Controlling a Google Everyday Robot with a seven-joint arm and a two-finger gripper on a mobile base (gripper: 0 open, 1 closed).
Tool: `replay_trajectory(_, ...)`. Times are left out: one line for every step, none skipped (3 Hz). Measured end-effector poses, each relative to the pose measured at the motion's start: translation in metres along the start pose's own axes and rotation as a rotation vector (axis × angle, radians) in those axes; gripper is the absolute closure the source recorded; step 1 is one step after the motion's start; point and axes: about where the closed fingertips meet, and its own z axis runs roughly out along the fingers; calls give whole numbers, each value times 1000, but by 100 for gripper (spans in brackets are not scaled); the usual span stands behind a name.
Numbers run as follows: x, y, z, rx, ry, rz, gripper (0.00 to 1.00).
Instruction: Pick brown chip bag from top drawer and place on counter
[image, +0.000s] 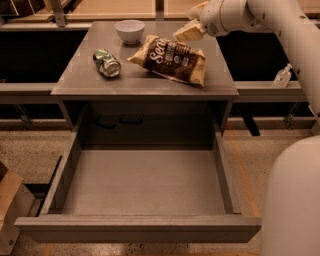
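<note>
Nearest, we see the wide, shallow grey top drawer (145, 190) standing open, its flat floor matte. Beyond, on the square, faintly glossy grey counter (75, 82), the crinkly dark brown pillow-shaped chip bag (170, 59) lies flat beside a crushed green can (107, 63), with a round white bowl (129, 30) behind. The cream gripper (191, 31) hovers by the bag's far edge; it is open.

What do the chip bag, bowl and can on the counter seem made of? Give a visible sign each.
The chip bag: likely plastic film, crinkled with slight sheen. The bowl: ceramic or plastic, smooth plain white. The can: thin metal, dented and shiny. The gripper hangs above the back right of the counter, just beyond the bag.
</note>
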Motion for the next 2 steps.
replay_trajectory(0,2,3,-5,-1,1,0)
replay_trajectory(0,2,3,-5,-1,1,0)
